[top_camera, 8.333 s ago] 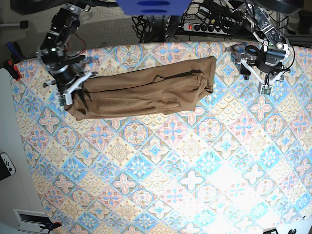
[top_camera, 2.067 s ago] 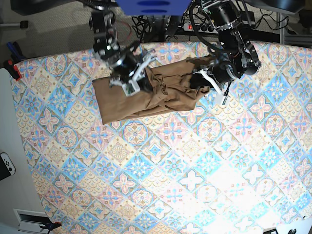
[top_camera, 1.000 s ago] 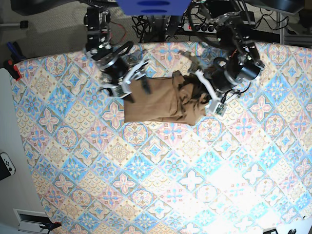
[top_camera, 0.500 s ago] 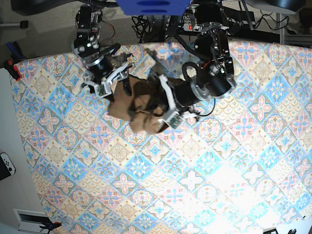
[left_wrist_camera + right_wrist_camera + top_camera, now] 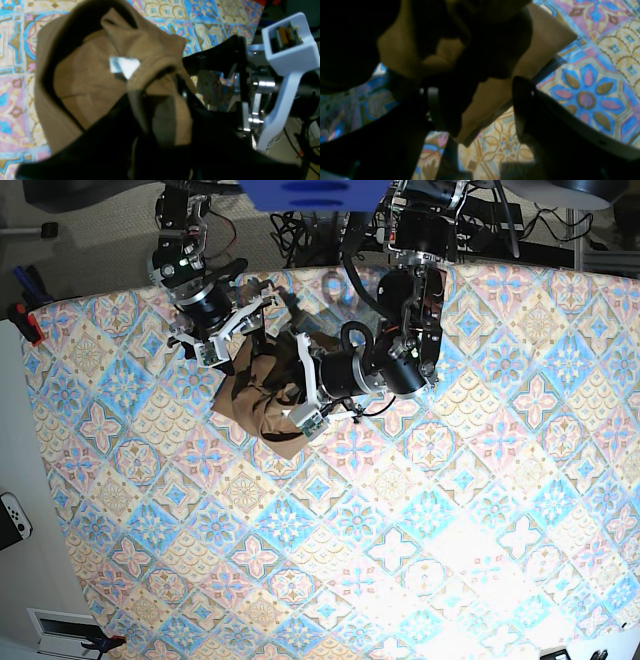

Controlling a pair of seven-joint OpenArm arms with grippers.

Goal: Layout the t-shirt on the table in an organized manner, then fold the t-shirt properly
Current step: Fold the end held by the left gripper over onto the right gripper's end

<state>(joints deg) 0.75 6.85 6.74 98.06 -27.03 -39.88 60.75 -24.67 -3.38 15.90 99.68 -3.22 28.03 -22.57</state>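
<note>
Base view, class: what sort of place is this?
Probably a robotics lab or workshop: a table under a patterned tile-print cloth, cables and a power strip behind it, and two robot arms working on a tan t-shirt.

The t-shirt point(image 5: 262, 398) at upper left of the base view is plain tan-brown, with a small white tag point(image 5: 124, 66). The table point(image 5: 420, 530) carries diamond tiles in blue, pink and cream with floral motifs across the whole frame.

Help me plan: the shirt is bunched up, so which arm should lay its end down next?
Likely the left: its fingers pinch the t-shirt near the white tag, while the right fingers look spread.
</note>
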